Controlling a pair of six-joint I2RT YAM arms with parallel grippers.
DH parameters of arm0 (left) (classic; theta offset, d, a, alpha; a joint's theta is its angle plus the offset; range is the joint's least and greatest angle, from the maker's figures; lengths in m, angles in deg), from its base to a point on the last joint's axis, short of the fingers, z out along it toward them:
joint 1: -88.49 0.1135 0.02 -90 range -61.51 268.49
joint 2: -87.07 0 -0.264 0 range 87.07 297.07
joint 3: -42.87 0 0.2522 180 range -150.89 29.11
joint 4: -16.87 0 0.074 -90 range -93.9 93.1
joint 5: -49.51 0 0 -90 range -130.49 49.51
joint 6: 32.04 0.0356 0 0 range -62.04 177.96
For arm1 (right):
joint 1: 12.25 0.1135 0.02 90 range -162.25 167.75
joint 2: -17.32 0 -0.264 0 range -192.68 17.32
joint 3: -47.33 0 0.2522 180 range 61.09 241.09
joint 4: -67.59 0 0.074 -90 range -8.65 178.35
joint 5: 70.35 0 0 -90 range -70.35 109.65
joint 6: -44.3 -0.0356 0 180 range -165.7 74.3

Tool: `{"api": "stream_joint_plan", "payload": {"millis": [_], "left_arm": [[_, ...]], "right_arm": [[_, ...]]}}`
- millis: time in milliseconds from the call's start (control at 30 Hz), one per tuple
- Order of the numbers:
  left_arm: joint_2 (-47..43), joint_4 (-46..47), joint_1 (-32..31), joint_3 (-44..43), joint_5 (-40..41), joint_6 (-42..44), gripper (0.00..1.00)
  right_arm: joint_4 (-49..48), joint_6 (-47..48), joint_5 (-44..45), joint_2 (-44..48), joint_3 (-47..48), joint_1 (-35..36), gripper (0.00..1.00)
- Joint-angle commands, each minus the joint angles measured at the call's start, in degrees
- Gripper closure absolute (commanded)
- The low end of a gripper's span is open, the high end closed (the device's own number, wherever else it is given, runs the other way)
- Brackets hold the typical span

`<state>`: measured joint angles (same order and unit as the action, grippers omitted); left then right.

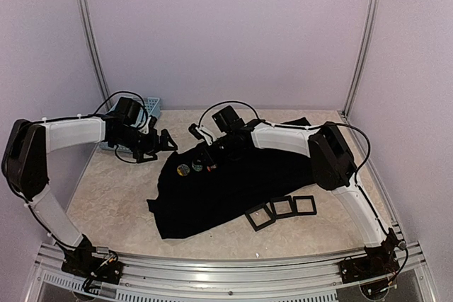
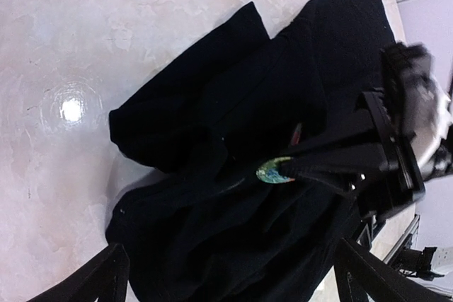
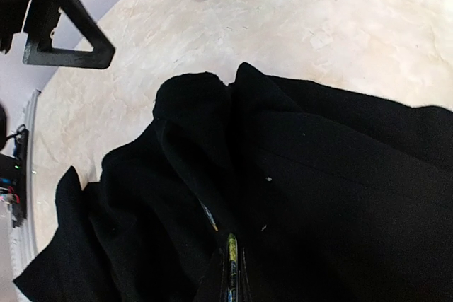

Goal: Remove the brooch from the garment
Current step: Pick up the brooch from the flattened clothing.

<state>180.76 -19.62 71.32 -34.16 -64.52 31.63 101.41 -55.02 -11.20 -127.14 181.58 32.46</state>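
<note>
**A:** Where is the garment lying, and which way is it running?

**B:** The garment (image 1: 226, 196) is lying crumpled on the table (image 1: 113, 196). In the overhead view its long axis is running from the far right down to the near left.

**A:** And the brooch?

**B:** The brooch (image 2: 273, 172) is sitting on the far-left part of the garment, close to the fabric's edge. It is an oval with a green-blue face. In the left wrist view its long axis is lying roughly across the frame. In the right wrist view it is showing edge-on, with the thin rim running straight up the frame.

**A:** Right gripper?

**B:** The right gripper (image 1: 207, 159) is reaching in low over the cloth and clamping the brooch, with one finger on each side of the rim.

**A:** Left gripper?

**B:** The left gripper (image 1: 164, 142) is hovering just off the garment's far-left edge, over bare table. Its fingers (image 2: 106, 274) are spreading wide and gripping nothing.

**A:** Anything else?

**B:** A light-blue basket (image 1: 154, 106) is sitting at the far left, behind the left gripper. Three black square frames (image 1: 282, 208) are lying in a row by the garment's near-right edge. I cannot tell whether they are overlapping the cloth.
</note>
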Motion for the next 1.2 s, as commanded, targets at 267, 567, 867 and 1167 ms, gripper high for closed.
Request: {"api": "stream_joint_plan", "payload": {"millis": [267,567,867,1167], "left_arm": [[-6.05,4.73,-3.02,3.07,-5.13,5.52,0.01],[-2.87,9.33,-3.08,4.24,-6.06,3.75,0.01],[-0.14,18.21,-0.89,8.69,-12.76,5.18,0.01],[8.89,12.22,-1.84,0.70,-14.89,3.22,0.01]], "right_arm": [[-16.88,-19.92,-26.44,6.06,-13.24,-2.92,1.00],[-33.88,-33.93,-35.46,8.17,-19.51,-2.90,1.00],[-55.75,-50.95,-40.20,8.85,-25.82,-2.93,1.00],[-49.41,-45.04,-38.68,9.59,-25.83,-2.90,1.00]]}}
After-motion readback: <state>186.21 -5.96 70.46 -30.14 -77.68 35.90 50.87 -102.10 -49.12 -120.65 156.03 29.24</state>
